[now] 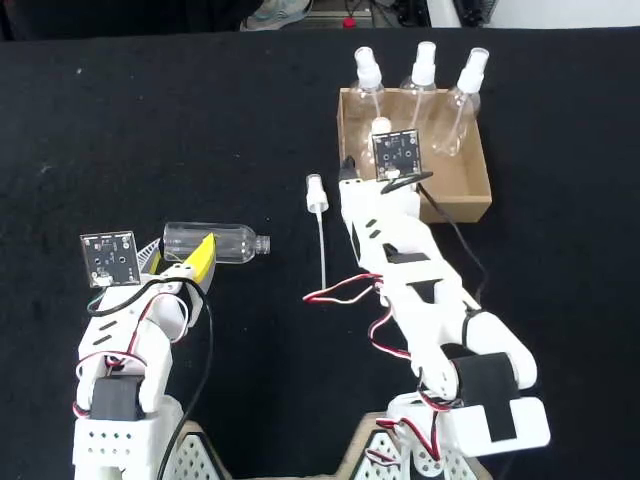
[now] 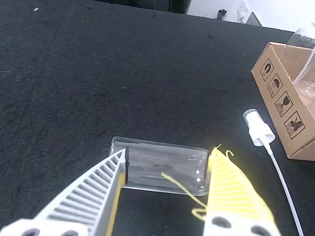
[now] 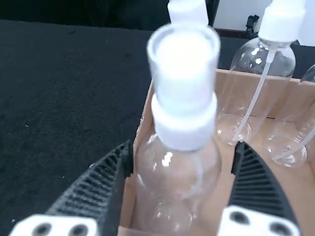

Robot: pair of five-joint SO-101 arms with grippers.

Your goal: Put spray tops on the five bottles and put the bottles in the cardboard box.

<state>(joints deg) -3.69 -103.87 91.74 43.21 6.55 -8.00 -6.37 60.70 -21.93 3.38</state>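
A clear, capless bottle (image 1: 215,242) lies on its side on the black table. My left gripper (image 2: 167,162) is open, with its grey and yellow fingertips on either side of this bottle (image 2: 157,169). A loose spray top (image 1: 317,194) with a long tube lies between the arms. My right gripper (image 3: 179,162) is over the near left corner of the cardboard box (image 1: 470,185). It is open around a capped bottle (image 3: 179,162) that stands upright inside, with a small gap at each finger. Three capped bottles (image 1: 424,75) lean at the box's far side.
The table to the left of the box and behind the lying bottle is bare black cloth. The loose spray top (image 2: 258,132) lies close to the box's side wall (image 2: 283,105). Red, white and black cables hang along the right arm (image 1: 345,290).
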